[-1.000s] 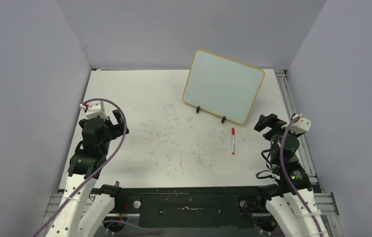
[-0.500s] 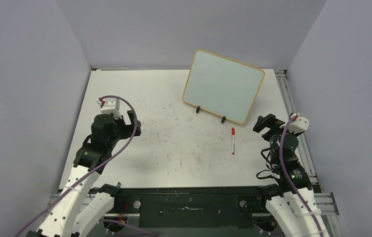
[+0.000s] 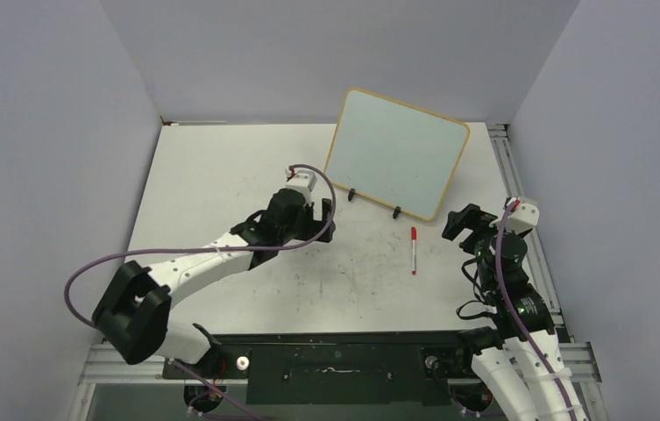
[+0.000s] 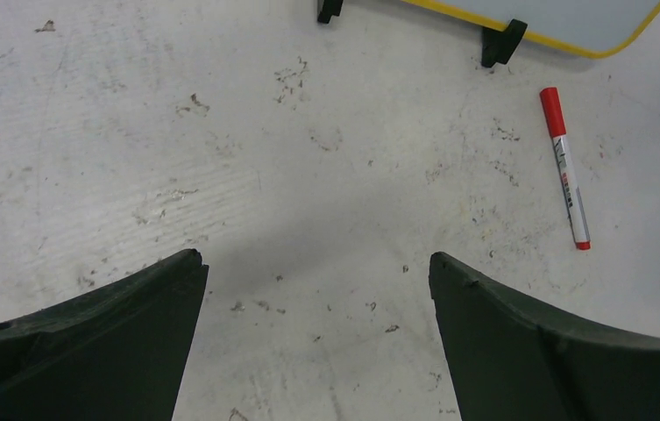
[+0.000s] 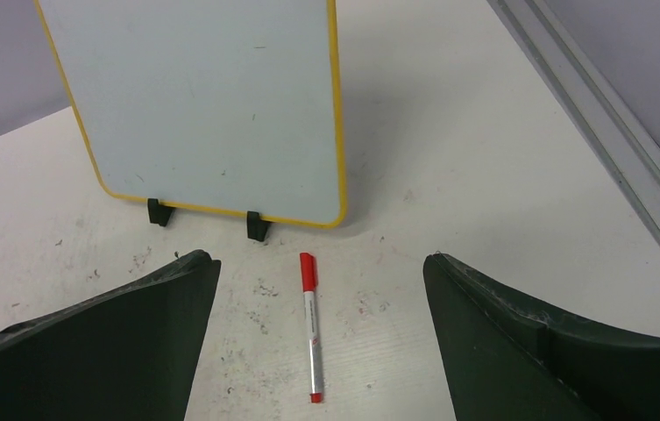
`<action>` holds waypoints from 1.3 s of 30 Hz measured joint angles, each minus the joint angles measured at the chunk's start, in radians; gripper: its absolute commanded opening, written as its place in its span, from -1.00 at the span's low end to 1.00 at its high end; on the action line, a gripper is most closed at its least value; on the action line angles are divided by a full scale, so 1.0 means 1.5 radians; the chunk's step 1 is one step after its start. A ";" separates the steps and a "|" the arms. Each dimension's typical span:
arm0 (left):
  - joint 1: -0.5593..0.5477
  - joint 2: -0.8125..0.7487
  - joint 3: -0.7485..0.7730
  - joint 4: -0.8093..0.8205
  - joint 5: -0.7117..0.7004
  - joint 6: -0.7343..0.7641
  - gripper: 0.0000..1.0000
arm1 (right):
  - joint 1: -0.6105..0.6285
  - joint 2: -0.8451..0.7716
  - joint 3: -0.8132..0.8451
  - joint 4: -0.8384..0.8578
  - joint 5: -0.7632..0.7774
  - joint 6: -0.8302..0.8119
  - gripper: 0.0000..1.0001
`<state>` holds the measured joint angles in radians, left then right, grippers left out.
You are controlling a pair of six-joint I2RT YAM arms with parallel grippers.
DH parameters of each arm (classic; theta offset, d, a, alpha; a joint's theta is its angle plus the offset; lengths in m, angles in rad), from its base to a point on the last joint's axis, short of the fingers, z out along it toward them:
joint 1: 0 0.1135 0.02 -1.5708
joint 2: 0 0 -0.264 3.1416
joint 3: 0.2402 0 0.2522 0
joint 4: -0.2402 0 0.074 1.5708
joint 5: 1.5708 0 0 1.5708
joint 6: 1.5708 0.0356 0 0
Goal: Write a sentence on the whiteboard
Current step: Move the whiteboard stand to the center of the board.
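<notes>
The left gripper (image 3: 324, 221) has swung across the desk (image 3: 221, 175) toward the blank whiteboard (image 3: 393, 151), fingers apart; the right gripper (image 3: 457, 221), fingers apart, has barely moved.

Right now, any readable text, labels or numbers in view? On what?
None legible.
whiteboard: blank, no sentence written on it.
marker: faint print on the white barrel, too small to read.

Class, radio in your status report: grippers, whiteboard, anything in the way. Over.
Left gripper open, empty. Right gripper open, empty. Whiteboard upright, blank. Marker lying on the table before it; nothing in the way.
</notes>
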<state>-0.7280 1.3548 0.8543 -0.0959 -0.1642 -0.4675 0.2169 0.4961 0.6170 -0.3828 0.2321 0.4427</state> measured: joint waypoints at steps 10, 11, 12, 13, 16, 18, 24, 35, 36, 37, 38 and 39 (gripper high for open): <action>-0.008 0.279 0.186 0.106 0.002 0.011 0.59 | 0.000 -0.013 0.000 -0.008 -0.023 0.000 0.79; -0.008 0.304 0.207 0.106 0.002 0.013 0.56 | 0.000 -0.013 0.000 -0.009 -0.025 0.000 0.79; -0.007 0.327 0.229 0.105 0.002 0.017 0.54 | 0.000 -0.013 0.000 -0.010 -0.026 0.000 0.79; -0.007 0.349 0.250 0.105 0.001 0.019 0.52 | 0.000 -0.013 0.000 -0.011 -0.027 0.000 0.79; -0.007 0.400 0.300 0.102 0.001 0.023 0.44 | 0.000 -0.013 0.000 -0.011 -0.030 0.000 0.79; -0.005 0.428 0.328 0.098 0.001 0.024 0.35 | 0.000 -0.013 0.000 -0.011 -0.033 0.000 0.79; 0.013 0.495 0.385 0.087 0.013 0.028 0.20 | 0.000 -0.012 0.000 -0.010 -0.042 -0.001 0.79; 0.034 0.551 0.421 0.065 0.026 0.045 -0.05 | 0.000 0.000 0.000 -0.010 -0.051 -0.003 0.79; 0.034 0.558 0.434 0.062 0.026 0.048 -0.06 | 0.000 0.000 0.000 -0.010 -0.051 -0.003 0.80; 0.034 0.565 0.444 0.060 0.026 0.051 -0.06 | 0.000 0.000 0.000 -0.010 -0.052 -0.003 0.79; 0.034 0.569 0.453 0.056 0.026 0.054 -0.06 | 0.000 0.000 0.000 -0.010 -0.052 -0.003 0.79; 0.034 0.573 0.459 0.052 0.026 0.056 -0.07 | 0.000 0.000 0.000 -0.010 -0.053 -0.003 0.80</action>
<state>-0.6769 2.2150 1.5433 -0.0185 -0.1249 -0.3828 0.2169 0.4961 0.6170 -0.3981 0.1524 0.4381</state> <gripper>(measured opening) 0.473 0.898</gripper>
